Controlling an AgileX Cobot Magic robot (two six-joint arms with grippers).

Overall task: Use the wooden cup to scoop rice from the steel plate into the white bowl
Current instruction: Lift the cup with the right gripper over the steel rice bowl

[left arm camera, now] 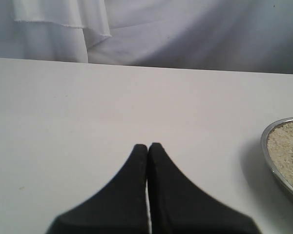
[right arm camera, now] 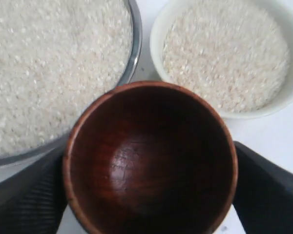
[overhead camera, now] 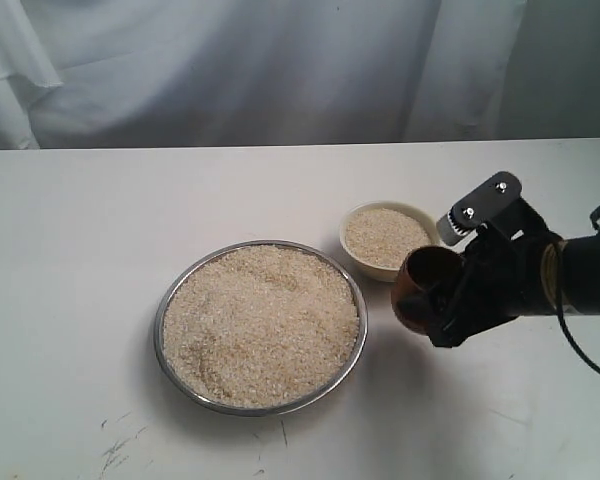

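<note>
The steel plate (overhead camera: 355, 345) lies at the table's middle, heaped with rice (overhead camera: 260, 325). Behind it to the right stands the white bowl (overhead camera: 358, 218), also filled with rice (overhead camera: 382, 238). My right gripper (overhead camera: 442, 298) is shut on the wooden cup (overhead camera: 420, 290), held in the air just right of the plate and in front of the bowl, its mouth tipped away from the plate. In the right wrist view the wooden cup (right arm camera: 151, 158) is empty, with the steel plate (right arm camera: 135, 46) and white bowl (right arm camera: 158, 34) beyond it. My left gripper (left arm camera: 148, 146) is shut on nothing, over bare table beside the steel plate (left arm camera: 268, 151).
A white cloth backdrop (overhead camera: 280, 70) hangs behind the table's far edge. Faint dark scuff marks (overhead camera: 115, 445) lie on the tabletop near the front left.
</note>
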